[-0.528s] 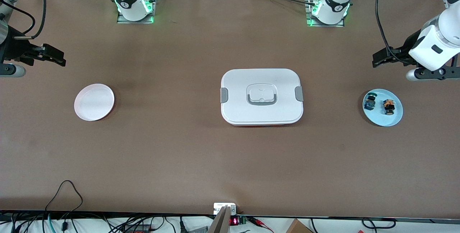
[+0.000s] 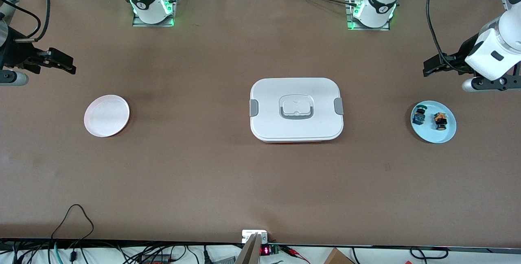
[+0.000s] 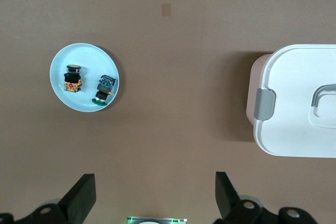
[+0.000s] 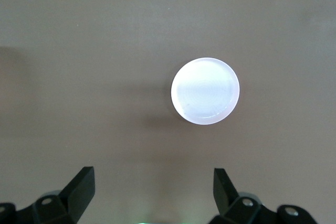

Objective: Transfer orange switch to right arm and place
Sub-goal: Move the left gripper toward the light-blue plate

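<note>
Both grippers are up in the air with fingers spread wide and holding nothing: the left gripper [image 2: 432,65] hangs over bare table at the left arm's end, the right gripper [image 2: 61,62] over bare table at the right arm's end. The orange switch [image 2: 439,120] lies on the light blue plate [image 2: 443,136], just beside a blue-green switch [image 2: 418,116] (they are apart). A white lidded box [image 2: 296,134] sits mid-table, and a white plate [image 2: 106,115] lies near the right arm's end.
</note>
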Controlling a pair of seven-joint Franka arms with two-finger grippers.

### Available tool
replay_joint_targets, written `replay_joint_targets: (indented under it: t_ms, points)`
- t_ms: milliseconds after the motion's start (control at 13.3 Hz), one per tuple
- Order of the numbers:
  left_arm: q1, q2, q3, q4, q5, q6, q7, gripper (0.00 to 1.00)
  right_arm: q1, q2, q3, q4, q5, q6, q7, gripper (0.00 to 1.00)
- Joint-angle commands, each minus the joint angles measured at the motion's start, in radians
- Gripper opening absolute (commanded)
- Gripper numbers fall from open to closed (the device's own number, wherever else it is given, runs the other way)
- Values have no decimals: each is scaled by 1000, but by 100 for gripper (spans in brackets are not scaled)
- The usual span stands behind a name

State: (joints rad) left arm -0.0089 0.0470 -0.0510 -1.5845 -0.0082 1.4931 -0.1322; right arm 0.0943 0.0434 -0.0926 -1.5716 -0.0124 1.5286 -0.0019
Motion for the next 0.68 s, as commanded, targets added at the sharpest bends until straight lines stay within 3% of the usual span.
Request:
replay_joint_targets:
  t_ms: [0,301,603]
  points:
    - [6,27,7,44,-10,-21,17,100,-1,-13,-3,2,8,-5,-3,100]
    - [6,25,8,35,-6,-106,144,100,-2,-10,-4,-1,-1,-7,-3,100]
    - [124,57,11,-17,22,-109,593,100,-7,-2,-4,-1,-1,5,0,100]
